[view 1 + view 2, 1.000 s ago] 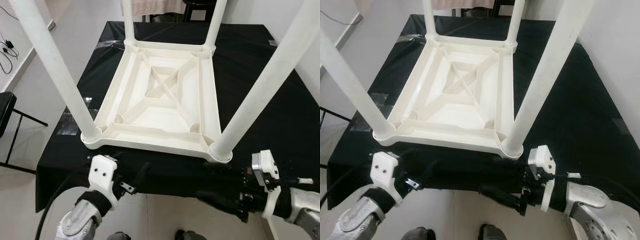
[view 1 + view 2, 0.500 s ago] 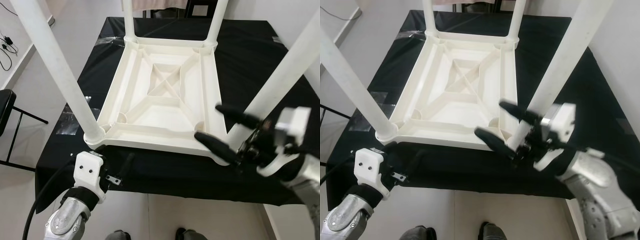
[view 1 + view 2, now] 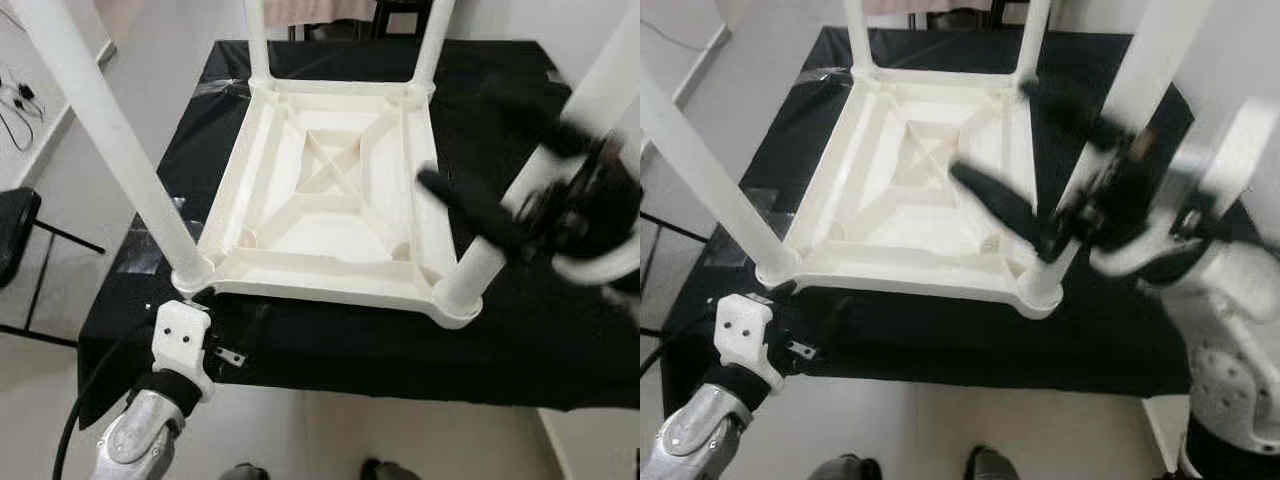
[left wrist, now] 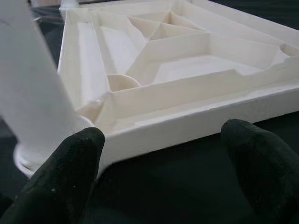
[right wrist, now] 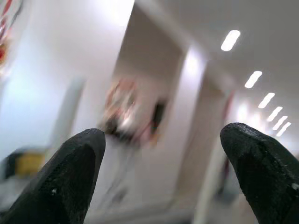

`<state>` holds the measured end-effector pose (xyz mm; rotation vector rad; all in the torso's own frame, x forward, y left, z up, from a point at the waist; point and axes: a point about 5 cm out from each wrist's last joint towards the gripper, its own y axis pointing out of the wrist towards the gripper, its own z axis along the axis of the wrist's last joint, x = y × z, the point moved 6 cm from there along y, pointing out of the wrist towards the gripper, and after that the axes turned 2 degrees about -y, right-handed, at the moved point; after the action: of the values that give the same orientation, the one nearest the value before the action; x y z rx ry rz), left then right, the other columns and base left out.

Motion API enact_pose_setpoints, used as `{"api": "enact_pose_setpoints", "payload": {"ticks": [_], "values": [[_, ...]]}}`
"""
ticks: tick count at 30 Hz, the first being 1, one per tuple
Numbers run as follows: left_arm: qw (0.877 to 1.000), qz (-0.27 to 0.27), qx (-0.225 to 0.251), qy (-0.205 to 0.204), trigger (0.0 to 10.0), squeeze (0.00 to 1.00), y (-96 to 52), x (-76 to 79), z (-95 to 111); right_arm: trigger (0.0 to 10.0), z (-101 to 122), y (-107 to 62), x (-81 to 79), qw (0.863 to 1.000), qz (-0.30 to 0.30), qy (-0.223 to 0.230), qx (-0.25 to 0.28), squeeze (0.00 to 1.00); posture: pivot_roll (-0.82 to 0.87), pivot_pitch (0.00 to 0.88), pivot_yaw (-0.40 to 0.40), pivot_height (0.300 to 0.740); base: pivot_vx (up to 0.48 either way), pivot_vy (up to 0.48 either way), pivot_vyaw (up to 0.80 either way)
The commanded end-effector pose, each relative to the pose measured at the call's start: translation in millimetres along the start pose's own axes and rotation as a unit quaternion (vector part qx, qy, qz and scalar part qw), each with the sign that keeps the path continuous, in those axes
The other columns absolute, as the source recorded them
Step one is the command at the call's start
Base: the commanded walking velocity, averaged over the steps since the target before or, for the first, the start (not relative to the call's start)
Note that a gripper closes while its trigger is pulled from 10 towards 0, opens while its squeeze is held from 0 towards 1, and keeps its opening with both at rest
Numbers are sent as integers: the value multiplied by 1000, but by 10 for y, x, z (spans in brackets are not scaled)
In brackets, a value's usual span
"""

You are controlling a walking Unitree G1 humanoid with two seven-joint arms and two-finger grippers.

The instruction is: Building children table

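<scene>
Black tabletop (image 3: 560, 330), with a bare dark strip along the near edge and free floor on both sides. Upside-down white children table (image 3: 330, 205) in the middle, ribbed underside up, four legs upward. Right gripper (image 3: 1065, 170), blurred, wide open in front of the near right leg (image 3: 1110, 130), holding nothing. Left gripper (image 4: 163, 163) open, empty, low at the near left corner.

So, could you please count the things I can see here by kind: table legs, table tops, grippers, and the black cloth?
White table legs: 4, the nearest at left and right, two at the back
Upturned white table top: 1
Grippers: 2, left gripper, right gripper
Black cloth: 1
Total: 8
</scene>
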<state>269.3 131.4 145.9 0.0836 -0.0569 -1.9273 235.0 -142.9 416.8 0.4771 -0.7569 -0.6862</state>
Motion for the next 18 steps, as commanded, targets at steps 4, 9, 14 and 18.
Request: {"api": "enact_pose_setpoints", "payload": {"ticks": [4, 9, 14, 18], "values": [[1000, -3, -2, -1, 10000, 0, 27, 5, -50, 10000, 625, 62, 325, 990, -61, -60, 116, 0, -17, 125, 26, 740, 0, 0, 0], [1000, -3, 2, 1, 10000, 0, 66, -10, -49, 10000, 1034, -28, 643, 972, -131, -108, 163, 0, -15, 115, 26, 740, 0, 0, 0], [1000, -4, 5, 2, 10000, 0, 72, -13, -43, 10000, 646, -98, 828, 972, -188, -132, 54, 0, -19, 120, 20, 740, 0, 0, 0], [1000, -4, 7, 2, 10000, 0, 71, -16, -41, 10000, 332, -169, 824, 973, -201, -115, -7, 0, -20, 123, 20, 740, 0, 0, 0]]}}
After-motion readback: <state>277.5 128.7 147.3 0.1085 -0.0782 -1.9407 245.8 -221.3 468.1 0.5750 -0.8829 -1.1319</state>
